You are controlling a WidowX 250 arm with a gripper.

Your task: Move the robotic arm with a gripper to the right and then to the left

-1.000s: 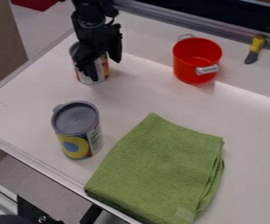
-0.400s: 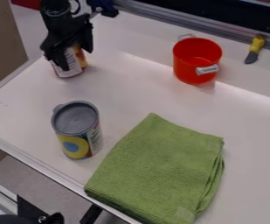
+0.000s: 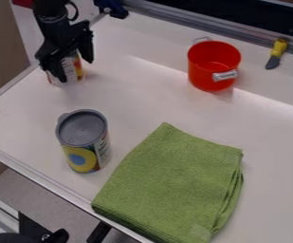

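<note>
The black gripper (image 3: pixel 75 69), fingers spread wide around a can (image 3: pixel 71 72), should travel sideways slowly, without tipping it.

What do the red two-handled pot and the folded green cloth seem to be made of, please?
The red two-handled pot looks like painted or enamelled metal, given its smooth gloss, though plastic is possible. The folded green cloth appears to be soft textile, perhaps microfibre or terry, matt with a fine nubbly weave.

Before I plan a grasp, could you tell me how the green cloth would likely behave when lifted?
The green cloth looks soft and textured, so it would probably droop. Its loose folded layers at the right edge may fall open.
</note>
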